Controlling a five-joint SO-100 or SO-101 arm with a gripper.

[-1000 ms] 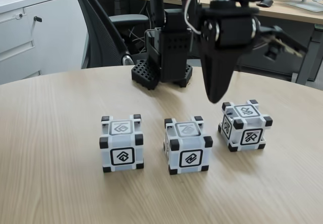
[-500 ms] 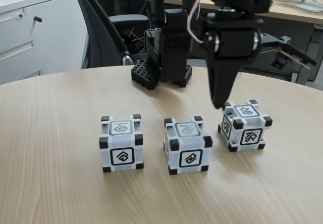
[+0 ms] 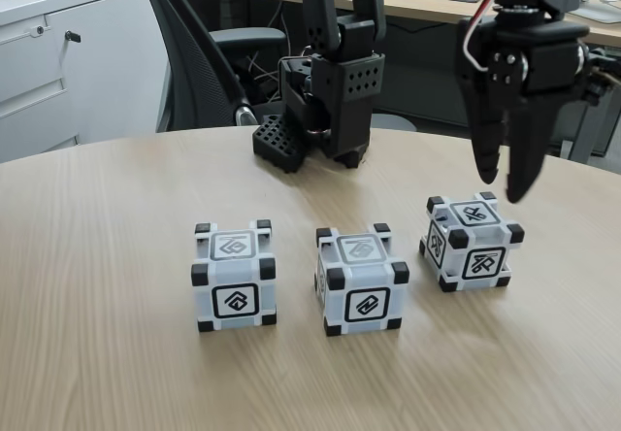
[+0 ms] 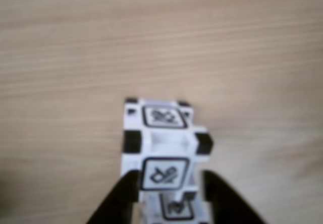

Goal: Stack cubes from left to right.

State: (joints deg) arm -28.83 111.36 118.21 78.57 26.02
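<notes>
Black and pointed, our gripper (image 3: 505,184) hung in the air with its two fingers (image 3: 488,154) parted a little, holding nothing and touching nothing. In the fixed view its tips sat just above and slightly behind the right cube (image 3: 471,241), clear of its top face. Our wrist view looked down past the finger ends at that same cube (image 4: 161,151), which showed between them near the bottom edge; the picture was blurred there, so we could not tell how close the tips stood to the cube's sides.

All three cubes rested on the pale wooden table (image 3: 97,256) in a loose row. The left cube (image 3: 233,276) and the middle cube (image 3: 359,281) stood near one another, apart, both squarely facing the camera. The right one sat a little farther back, turned at an angle, apart from the middle one. None was stacked.

Behind the row we saw the arm's black base (image 3: 325,111) clamped at the table's far edge, and beyond it a dark office chair (image 3: 194,52) and a grey cabinet (image 3: 58,62).
</notes>
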